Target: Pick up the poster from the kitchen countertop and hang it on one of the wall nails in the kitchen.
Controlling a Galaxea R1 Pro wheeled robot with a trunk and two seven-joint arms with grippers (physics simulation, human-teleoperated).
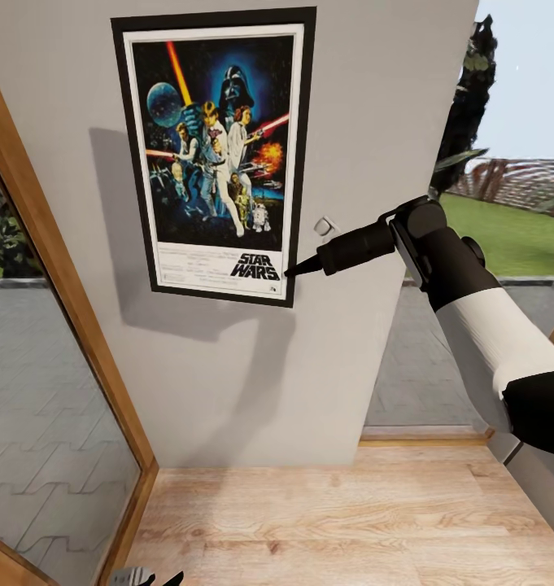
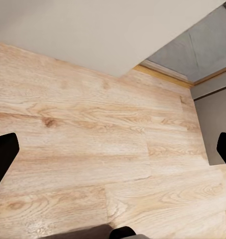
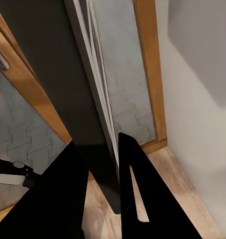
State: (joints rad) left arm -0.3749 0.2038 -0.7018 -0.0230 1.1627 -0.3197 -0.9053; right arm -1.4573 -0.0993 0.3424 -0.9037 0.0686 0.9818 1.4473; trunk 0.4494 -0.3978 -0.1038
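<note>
The right gripper (image 1: 291,273) pinches the poster (image 1: 215,155) by its lower corner, clear of the grey wall (image 1: 374,122). Any nail behind it is hidden. The left gripper (image 2: 113,149), fingers spread and cut off, hangs over wood floor (image 2: 93,149).

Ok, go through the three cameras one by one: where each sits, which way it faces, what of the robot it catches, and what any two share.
Head view: on the head, facing forward and down at the grey wall and the poster; the right arm reaches in, right claw at the poster's lower corner.
Left wrist view: on the left arm, facing down at the wood floor; left claw fingers wide apart.
Right wrist view: on the right arm, sighting along the poster's edge, pinched between the fingers.
Shared: wall and floor.
</note>
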